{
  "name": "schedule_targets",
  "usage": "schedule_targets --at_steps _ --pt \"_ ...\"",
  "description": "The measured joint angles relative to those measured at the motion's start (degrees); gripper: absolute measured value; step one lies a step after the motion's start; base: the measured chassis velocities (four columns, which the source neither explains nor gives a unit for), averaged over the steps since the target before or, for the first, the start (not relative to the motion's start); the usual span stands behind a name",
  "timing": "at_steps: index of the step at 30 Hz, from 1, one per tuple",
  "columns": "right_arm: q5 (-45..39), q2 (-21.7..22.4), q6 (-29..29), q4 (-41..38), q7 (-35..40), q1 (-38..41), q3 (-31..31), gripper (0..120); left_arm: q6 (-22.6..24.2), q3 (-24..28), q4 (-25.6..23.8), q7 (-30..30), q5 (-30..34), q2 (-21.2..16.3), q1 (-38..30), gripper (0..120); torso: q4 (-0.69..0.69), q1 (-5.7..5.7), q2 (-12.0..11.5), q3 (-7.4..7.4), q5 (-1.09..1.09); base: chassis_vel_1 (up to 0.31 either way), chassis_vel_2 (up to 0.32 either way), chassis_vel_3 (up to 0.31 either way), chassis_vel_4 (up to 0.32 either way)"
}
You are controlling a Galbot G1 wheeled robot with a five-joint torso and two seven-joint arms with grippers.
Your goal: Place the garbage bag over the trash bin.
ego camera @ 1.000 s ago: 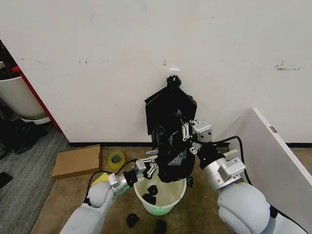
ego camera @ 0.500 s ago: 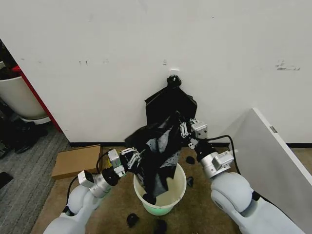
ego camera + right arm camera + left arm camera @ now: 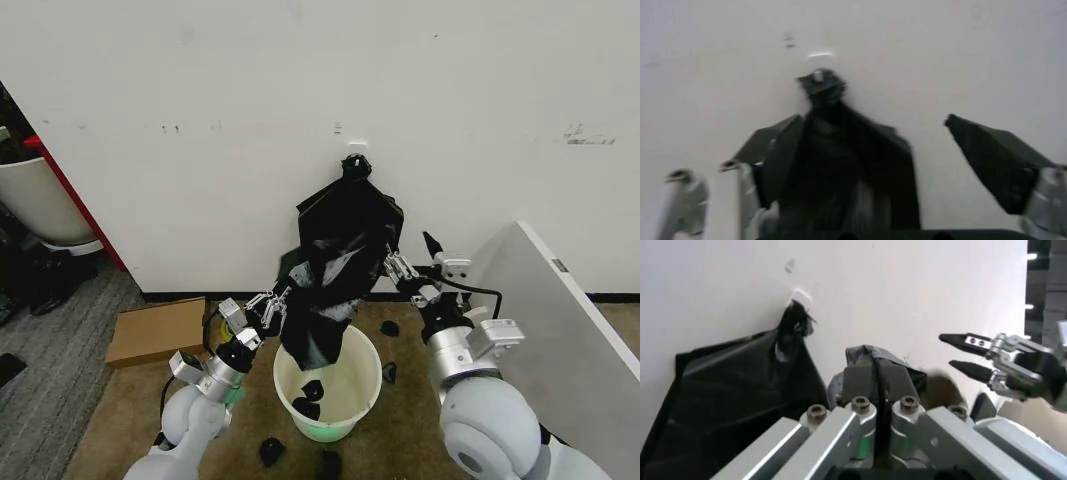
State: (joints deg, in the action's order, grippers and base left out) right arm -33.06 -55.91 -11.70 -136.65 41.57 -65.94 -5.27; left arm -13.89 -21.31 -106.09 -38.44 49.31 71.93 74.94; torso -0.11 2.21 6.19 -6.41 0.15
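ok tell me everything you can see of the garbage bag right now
The garbage bag is thin, glossy black plastic, crinkled and floppy. It hangs in the air over the trash bin, its lower end dipping toward the bin's mouth. The left gripper is shut on its upper edge; the right gripper stands open beside its other side. It hangs in front of a flat black bundle on the wall.

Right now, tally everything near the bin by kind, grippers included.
Garbage bag: 1
Hanging black bundle: 1
Trash bin: 1
Cardboard box: 1
Black scraps on the floor: 4
Grippers: 2, left gripper and right gripper
Total: 10
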Motion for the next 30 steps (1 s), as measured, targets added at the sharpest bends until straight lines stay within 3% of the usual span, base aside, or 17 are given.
schedule_targets --at_steps 6,15,25,30 --pt "-1.52 -0.16 -0.81 -2.26 -0.76 -3.31 2.23 100 0.04 -0.12 0.12 0.29 2.89 -0.49 -0.41 0 -0.01 0.0 0.0 0.0 -0.01 0.0 0.0 0.0 0.0" --pt "5.78 -1.1 -0.69 -4.67 -5.61 -10.97 10.27 100 0.66 0.84 -1.04 4.41 6.05 0.42 -0.54 0 -0.01 0.0 0.0 0.0 -0.01 0.0 0.0 0.0 0.0" --pt "13.17 -0.84 1.29 -2.97 -8.51 -13.72 13.66 100 1.5 1.38 -3.03 12.29 7.17 1.28 -0.74 0 0.0 0.0 0.0 0.0 0.0 0.0 0.0 0.0 0.0" --pt "23.05 -0.05 5.58 -1.49 -12.47 -16.43 14.4 100 2.13 1.0 -5.85 17.81 9.16 0.73 -1.39 0 0.0 0.0 0.0 0.01 0.0 0.0 0.0 0.0 0.0"
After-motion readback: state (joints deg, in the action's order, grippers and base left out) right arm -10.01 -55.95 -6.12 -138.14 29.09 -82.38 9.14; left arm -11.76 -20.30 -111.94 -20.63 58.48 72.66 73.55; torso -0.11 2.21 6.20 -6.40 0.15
